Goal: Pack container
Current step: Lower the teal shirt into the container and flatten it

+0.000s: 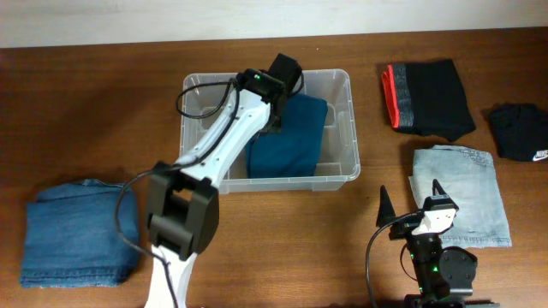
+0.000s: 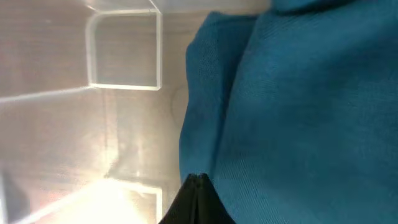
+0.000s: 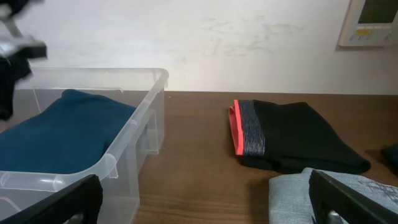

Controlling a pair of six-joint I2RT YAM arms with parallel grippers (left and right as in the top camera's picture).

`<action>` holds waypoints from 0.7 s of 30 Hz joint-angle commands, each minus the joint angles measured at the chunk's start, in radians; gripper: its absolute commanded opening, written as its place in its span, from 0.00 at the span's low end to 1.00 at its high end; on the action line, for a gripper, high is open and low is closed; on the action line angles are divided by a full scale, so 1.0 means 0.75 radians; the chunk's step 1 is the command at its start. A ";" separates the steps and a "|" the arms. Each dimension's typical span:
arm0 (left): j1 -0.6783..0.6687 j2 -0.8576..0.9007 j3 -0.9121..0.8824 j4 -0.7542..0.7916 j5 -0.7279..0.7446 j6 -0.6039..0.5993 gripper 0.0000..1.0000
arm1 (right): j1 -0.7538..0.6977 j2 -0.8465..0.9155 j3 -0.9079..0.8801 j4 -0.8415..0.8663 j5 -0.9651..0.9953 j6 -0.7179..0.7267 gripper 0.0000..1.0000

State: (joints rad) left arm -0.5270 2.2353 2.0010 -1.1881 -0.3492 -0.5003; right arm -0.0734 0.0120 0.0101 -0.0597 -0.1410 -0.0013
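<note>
The clear container (image 1: 350,120) stands mid-table. A folded teal garment (image 1: 289,137) lies in its right half. My left arm reaches into the bin, and the left gripper (image 1: 278,85) is over the garment's far end. In the left wrist view the left gripper (image 2: 198,180) is shut, tips pressed together with no cloth between them, right at the edge of the teal garment (image 2: 298,112); the container's clear wall (image 2: 124,56) shows beside it. My right gripper (image 1: 411,201) stands open near the front edge, its fingers (image 3: 348,196) wide apart in the right wrist view, right gripper (image 3: 205,205) empty.
Folded dark jeans (image 1: 77,231) lie at the front left. A black garment with a red band (image 1: 428,98) and a black piece with a white logo (image 1: 521,130) sit at the back right. Folded light denim (image 1: 462,192) lies beside my right gripper.
</note>
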 commanded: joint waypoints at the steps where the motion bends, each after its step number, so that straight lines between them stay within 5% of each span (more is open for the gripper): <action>1: 0.025 0.065 0.013 0.003 -0.017 0.018 0.01 | -0.009 -0.012 -0.006 -0.007 -0.008 -0.003 0.99; 21: 0.028 0.132 0.013 0.103 0.384 0.092 0.01 | -0.009 -0.012 -0.006 -0.007 -0.008 -0.003 0.99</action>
State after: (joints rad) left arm -0.5079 2.3192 2.0010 -1.1149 -0.1501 -0.4641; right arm -0.0734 0.0120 0.0101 -0.0597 -0.1410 -0.0006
